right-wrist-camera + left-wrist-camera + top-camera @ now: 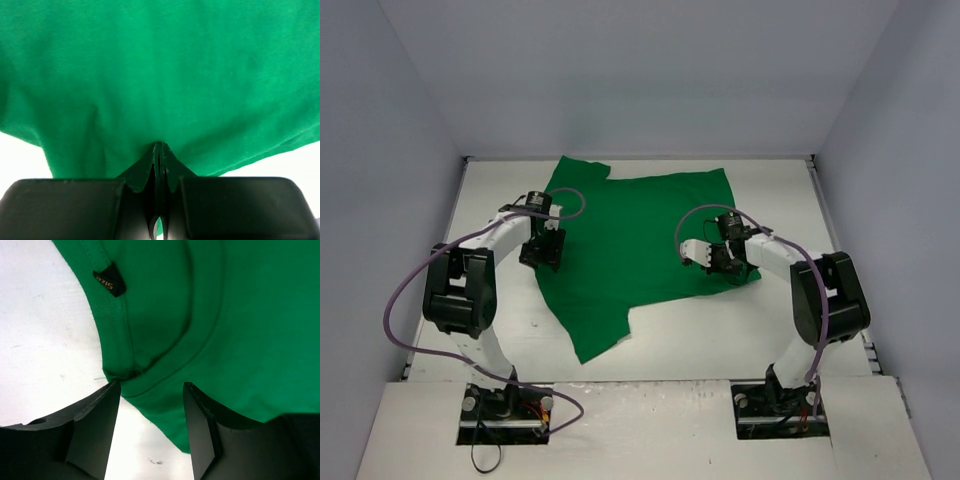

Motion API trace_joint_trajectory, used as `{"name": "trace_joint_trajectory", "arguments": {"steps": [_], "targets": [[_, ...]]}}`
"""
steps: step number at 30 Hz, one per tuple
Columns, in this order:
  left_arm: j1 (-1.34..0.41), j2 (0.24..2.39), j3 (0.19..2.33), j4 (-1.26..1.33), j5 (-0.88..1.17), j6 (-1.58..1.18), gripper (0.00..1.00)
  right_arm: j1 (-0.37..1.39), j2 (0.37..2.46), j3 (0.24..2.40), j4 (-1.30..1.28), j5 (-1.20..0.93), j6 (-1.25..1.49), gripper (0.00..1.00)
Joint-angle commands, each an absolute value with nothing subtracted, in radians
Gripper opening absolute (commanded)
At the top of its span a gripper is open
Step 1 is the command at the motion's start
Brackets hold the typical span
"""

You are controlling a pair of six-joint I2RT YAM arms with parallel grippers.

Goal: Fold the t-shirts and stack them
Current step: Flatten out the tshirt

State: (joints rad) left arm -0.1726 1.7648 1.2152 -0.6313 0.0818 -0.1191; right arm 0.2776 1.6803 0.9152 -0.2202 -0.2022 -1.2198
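The green t-shirt (640, 225) lies spread across the white table (720, 340), with one arm reaching in at each side of it.

From above, the left gripper (541, 252) sits low at the shirt's left edge, but that view is too far off to show how its jaws stand. The left wrist camera settles it. The two black fingers (95, 422) are held well apart, and the ribbed neckband (116, 347) curves through the space just ahead of their tips. Nothing is gripped. Bare table shows beside the left finger and again in the gap between the fingers, below the hem of the band. Further out from the tips, a small black size label (109, 281) is sewn at the band's inner edge, a detail the overhead view cannot make out.

The right gripper (718, 262) is down near the shirt's right-hand lower edge. From overhead its jaws are hard to make out. Its own wrist camera shows the jaws pressed together to a thin slit. Cloth is gathered at the tips, and creases fan away from that pinch. Green fabric fills everything beyond the fingers there, with slivers of table at either side of them.
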Motion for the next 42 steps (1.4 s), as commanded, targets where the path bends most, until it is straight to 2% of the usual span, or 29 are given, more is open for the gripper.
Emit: {"name": "trace_joint_trajectory", "arguments": {"steps": [1, 4, 9, 11, 15, 23, 42], "targets": [[-0.163, 1.735, 1.272, -0.632, 0.034, -0.155, 0.49, 0.285, 1.626, 0.968, -0.437, -0.275, -1.161, 0.03], [-0.164, 1.732, 1.285, -0.630, 0.028, -0.137, 0.49, 0.285, 1.469, 1.021, -0.464, -0.391, -1.135, 0.13], [-0.158, 1.752, 1.299, -0.644, -0.069, -0.114, 0.49, 0.258, 1.368, 1.095, -0.462, -0.491, -1.005, 0.22], [-0.149, 1.742, 1.290, -0.633, -0.105, -0.110, 0.49, 0.239, 1.373, 1.100, -0.462, -0.480, -0.983, 0.21], [-0.135, 1.730, 1.285, -0.635, -0.087, -0.097, 0.49, 0.210, 1.445, 1.045, -0.462, -0.368, -1.006, 0.00], [-0.138, 1.679, 1.275, -0.632, -0.021, -0.079, 0.49, 0.009, 1.623, 1.082, -0.353, -0.357, -0.935, 0.00], [-0.147, 1.687, 1.285, -0.630, 0.040, -0.093, 0.49, 0.004, 1.818, 1.124, -0.339, -0.392, -0.890, 0.00]]}}
